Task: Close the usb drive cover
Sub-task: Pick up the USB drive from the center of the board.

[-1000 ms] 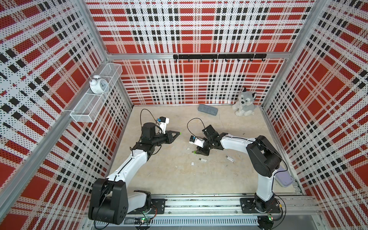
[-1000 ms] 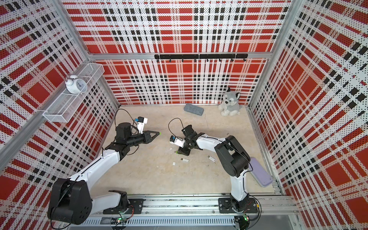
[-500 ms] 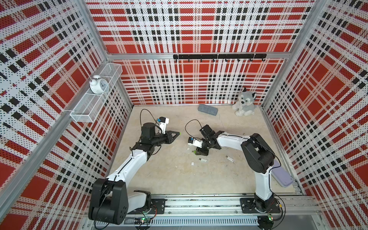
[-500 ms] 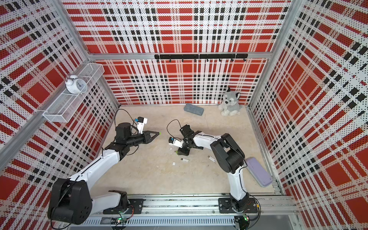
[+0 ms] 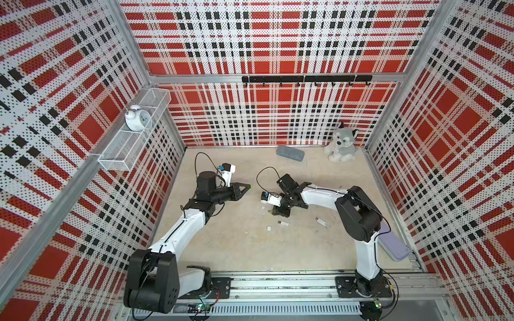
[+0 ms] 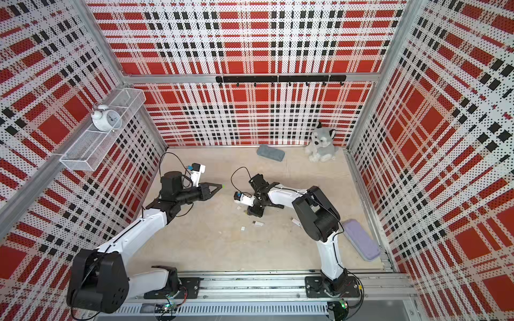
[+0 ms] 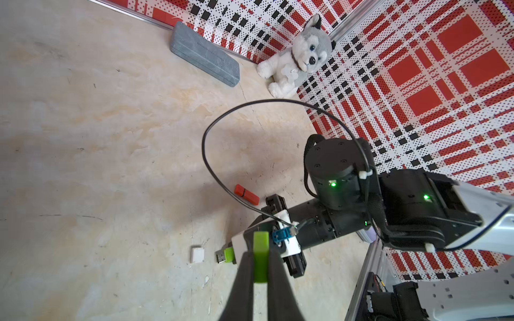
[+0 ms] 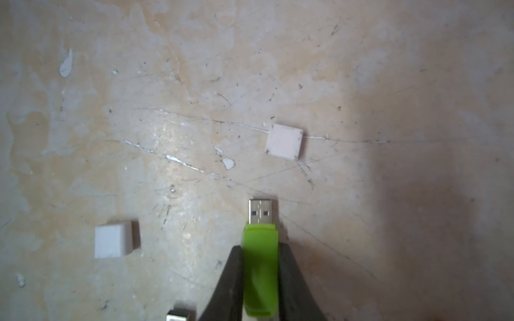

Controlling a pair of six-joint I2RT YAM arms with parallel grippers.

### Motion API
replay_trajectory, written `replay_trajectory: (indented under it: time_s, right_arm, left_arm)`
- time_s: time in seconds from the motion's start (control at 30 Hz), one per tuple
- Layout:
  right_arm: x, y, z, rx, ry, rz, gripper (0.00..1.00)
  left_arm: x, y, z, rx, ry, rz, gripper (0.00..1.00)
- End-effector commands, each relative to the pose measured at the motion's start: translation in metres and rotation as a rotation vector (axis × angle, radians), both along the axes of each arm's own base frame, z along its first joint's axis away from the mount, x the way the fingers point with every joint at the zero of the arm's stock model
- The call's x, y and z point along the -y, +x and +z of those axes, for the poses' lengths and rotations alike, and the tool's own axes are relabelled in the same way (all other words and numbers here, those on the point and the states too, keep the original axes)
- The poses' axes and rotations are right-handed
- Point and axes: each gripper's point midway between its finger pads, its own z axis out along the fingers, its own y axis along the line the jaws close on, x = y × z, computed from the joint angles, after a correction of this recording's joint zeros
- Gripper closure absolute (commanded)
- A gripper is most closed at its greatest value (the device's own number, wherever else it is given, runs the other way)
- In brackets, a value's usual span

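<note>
While the left gripper (image 7: 261, 254) pinches a small green plastic cap (image 7: 261, 244), the right gripper (image 8: 260, 251) squeezes a green plastic USB stick (image 8: 260, 272) whose shiny metal plug (image 8: 260, 211) is bare.

walls (image 5: 278, 41): red plaid pegboard; floor (image 5: 250, 250): scuffed beige; shelf (image 5: 119, 150): white wire mesh

The right end effector (image 8: 260, 248) has narrowed its jaws onto the green usb drive (image 8: 260, 278) (touching both sides now); its elbow (image 5: 358, 214) has drawn nearer that drive.
</note>
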Motion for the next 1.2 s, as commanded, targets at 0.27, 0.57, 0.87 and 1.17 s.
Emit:
replay_trajectory:
  time_s: [0.27,0.57,0.87,1.17]
  right_arm:
    - [0.012,0.010,0.070,0.176,0.167,-0.080,0.87]
    - [0.012,0.007,0.135,0.366,0.309,-0.025,0.87]
    - [0.024,0.003,0.146,0.456,0.271,0.005,0.87]
    - [0.020,-0.002,0.155,0.482,0.291,0.012,0.87]
  left_arm:
    - [0.011,-0.005,-0.021,-0.095,-0.040,-0.069,1.00]
    - [0.058,-0.016,-0.032,-0.161,-0.070,-0.258,1.00]
    - [0.081,-0.024,-0.024,-0.167,-0.105,-0.363,1.00]
    - [0.083,-0.017,-0.019,-0.157,-0.103,-0.341,1.00]
